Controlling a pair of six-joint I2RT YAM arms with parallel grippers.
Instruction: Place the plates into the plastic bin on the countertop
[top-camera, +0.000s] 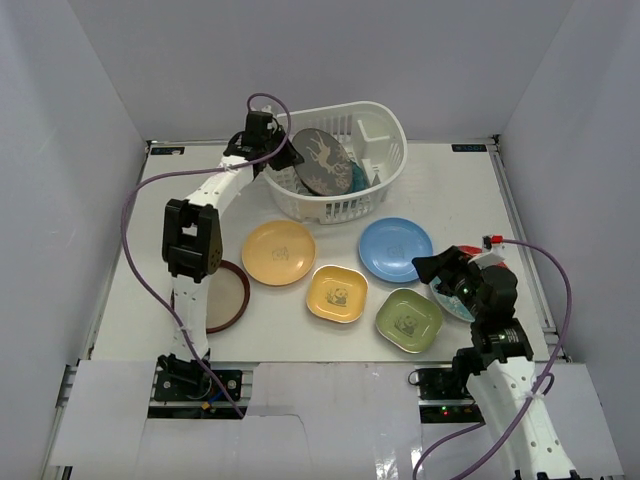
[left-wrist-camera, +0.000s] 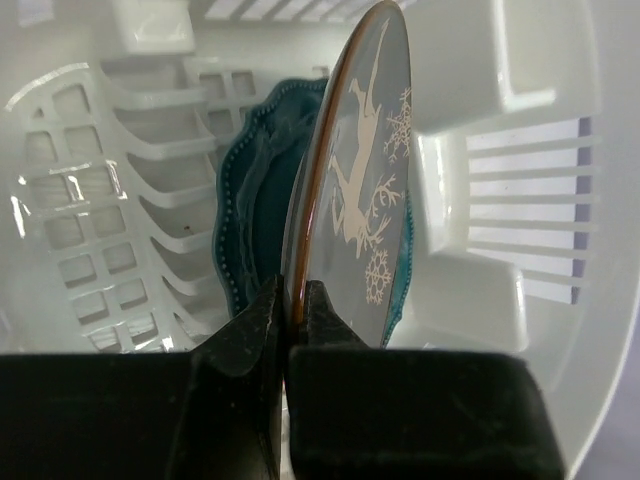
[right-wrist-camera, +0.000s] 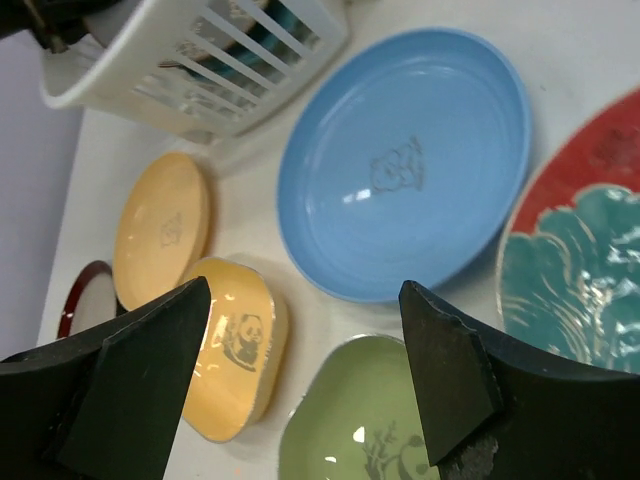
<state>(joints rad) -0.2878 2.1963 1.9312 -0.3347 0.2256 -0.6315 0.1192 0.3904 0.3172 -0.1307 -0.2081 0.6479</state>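
Note:
My left gripper (left-wrist-camera: 293, 300) is shut on the rim of a dark grey plate (left-wrist-camera: 365, 200) with a white deer, held on edge inside the plastic bin (top-camera: 385, 130). A teal plate (left-wrist-camera: 265, 190) lies beneath it on the bottom of the bin. On the countertop lie a blue plate (right-wrist-camera: 410, 150), a green panda plate (right-wrist-camera: 370, 420), a yellow panda plate (right-wrist-camera: 235, 350), an orange-yellow round plate (top-camera: 278, 252), a brown-rimmed plate (top-camera: 225, 295) and a red-and-teal floral plate (right-wrist-camera: 580, 260). My right gripper (right-wrist-camera: 302, 290) hangs open above the gap between the blue and green plates, holding nothing.
The bin stands at the back of the countertop (top-camera: 470, 190), near the rear wall. White walls close in both sides. The left arm's elbow (top-camera: 190, 240) hangs over the brown-rimmed plate. The floral plate is partly hidden under the right arm in the top view.

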